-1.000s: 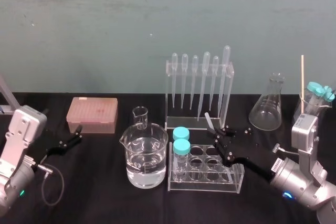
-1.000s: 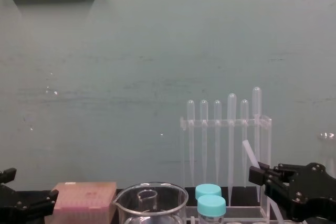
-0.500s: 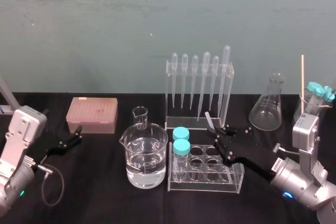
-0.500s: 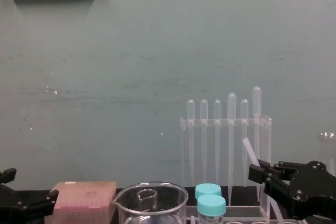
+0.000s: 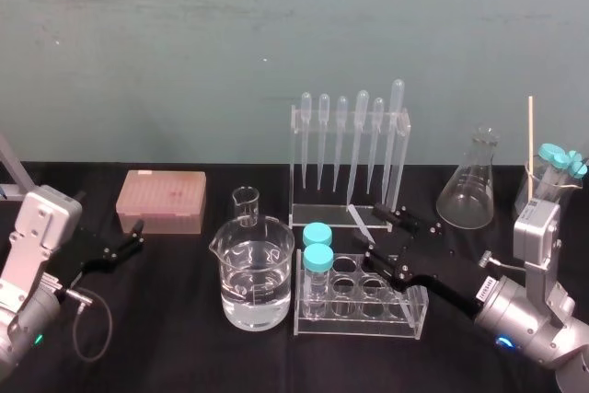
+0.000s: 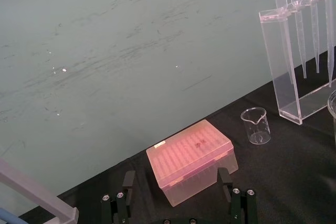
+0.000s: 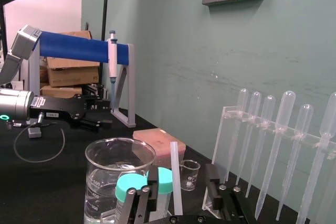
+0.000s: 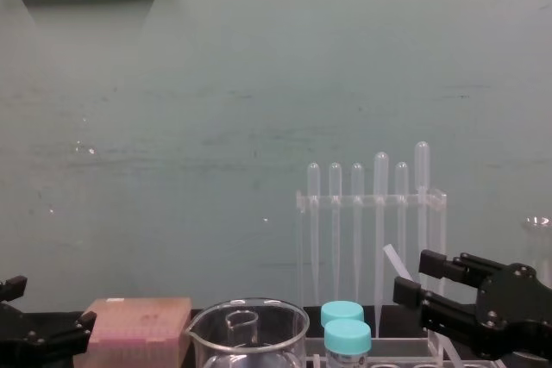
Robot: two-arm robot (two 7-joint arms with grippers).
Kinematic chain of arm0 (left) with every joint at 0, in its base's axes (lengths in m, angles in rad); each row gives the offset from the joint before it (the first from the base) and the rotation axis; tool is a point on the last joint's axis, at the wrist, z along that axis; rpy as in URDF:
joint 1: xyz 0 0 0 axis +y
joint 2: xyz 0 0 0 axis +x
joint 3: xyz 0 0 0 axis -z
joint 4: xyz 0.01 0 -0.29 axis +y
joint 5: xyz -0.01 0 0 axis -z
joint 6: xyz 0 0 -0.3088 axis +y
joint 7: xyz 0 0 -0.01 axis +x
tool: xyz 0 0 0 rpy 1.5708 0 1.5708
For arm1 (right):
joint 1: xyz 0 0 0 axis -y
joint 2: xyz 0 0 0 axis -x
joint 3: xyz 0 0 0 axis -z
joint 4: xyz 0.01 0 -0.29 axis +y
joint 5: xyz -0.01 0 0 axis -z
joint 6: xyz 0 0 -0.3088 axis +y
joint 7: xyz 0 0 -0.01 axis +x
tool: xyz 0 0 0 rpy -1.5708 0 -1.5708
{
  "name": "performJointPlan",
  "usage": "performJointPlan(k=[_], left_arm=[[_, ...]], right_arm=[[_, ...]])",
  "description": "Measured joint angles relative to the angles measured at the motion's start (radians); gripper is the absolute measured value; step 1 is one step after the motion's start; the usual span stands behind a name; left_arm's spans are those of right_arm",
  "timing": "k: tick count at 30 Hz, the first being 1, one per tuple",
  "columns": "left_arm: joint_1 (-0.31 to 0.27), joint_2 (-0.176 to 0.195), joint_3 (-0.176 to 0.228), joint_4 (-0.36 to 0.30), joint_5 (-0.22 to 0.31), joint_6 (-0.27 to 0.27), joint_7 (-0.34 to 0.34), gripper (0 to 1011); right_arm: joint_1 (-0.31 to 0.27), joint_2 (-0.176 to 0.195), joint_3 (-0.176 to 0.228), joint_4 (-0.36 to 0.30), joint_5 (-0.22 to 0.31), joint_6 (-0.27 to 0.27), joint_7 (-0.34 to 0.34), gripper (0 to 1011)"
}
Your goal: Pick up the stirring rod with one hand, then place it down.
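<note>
The right gripper (image 5: 375,233) hangs over the tube rack (image 5: 409,315), fingers spread. The rod (image 5: 361,221) stands tilted between them, before the pipette stand (image 5: 350,115), perhaps touching one finger. The left gripper (image 5: 115,248) sits parked by the pink box (image 5: 161,200), fingers apart.

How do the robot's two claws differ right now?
The right gripper reaches beside the test-tube rack; the left gripper sits near the pink box. The right gripper's fingers flank the stirring rod; the left gripper's flank nothing. Both are black and open.
</note>
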Motion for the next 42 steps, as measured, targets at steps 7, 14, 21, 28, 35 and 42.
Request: performJointPlan(k=[7,14,21,28,35,42], left_arm=[[0.000,0.000,0.000,0.000,0.000,0.000,0.000,1000],[0.000,0.000,0.000,0.000,0.000,0.000,0.000,1000],[0.000,0.000,0.000,0.000,0.000,0.000,0.000,1000],[0.000,0.000,0.000,0.000,0.000,0.000,0.000,1000],[0.000,0.000,0.000,0.000,0.000,0.000,0.000,1000],[0.000,0.000,0.000,0.000,0.000,0.000,0.000,1000]], right_arm=[[0.000,0.000,0.000,0.000,0.000,0.000,0.000,783],[-0.008,0.002,0.017,-0.034,-0.002,-0.031,-0.017,976],[-0.031,-0.005,0.087,-0.105,-0.017,-0.089,-0.100,1003],[-0.068,-0.018,0.172,-0.132,-0.083,-0.003,-0.277,1003],[-0.112,-0.008,0.217,-0.121,-0.105,0.272,-0.388,1003],[-0.119,-0.006,0.219,-0.117,-0.104,0.313,-0.391,1003]])
